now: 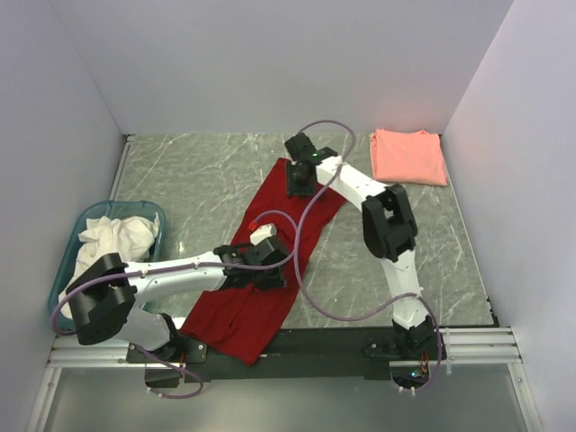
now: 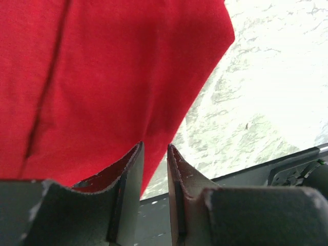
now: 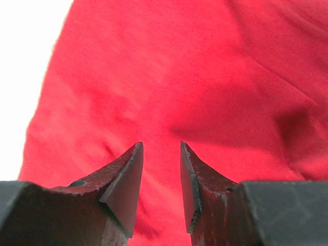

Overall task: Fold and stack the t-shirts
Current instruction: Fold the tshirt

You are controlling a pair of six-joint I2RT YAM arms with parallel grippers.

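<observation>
The deep red t-shirt (image 1: 241, 315) lies as a long diagonal strip from the table's far middle down to the near edge. My left gripper (image 1: 267, 275) hovers over its middle, near its right edge. In the left wrist view the jaws (image 2: 155, 146) stand narrowly apart with nothing between them, and the red cloth (image 2: 113, 66) lies beyond. My right gripper (image 1: 300, 187) is over the shirt's far end, its jaws (image 3: 161, 144) apart and empty above red cloth (image 3: 179, 77). The salmon-pink t-shirt (image 1: 409, 155) lies folded at the far right corner.
A teal basket (image 1: 90, 214) holding white cloth stands at the left edge. Purple cables loop over the red shirt and the marble table (image 1: 198, 180). A black strip and metal rail run along the near edge (image 1: 342, 342). White walls enclose three sides.
</observation>
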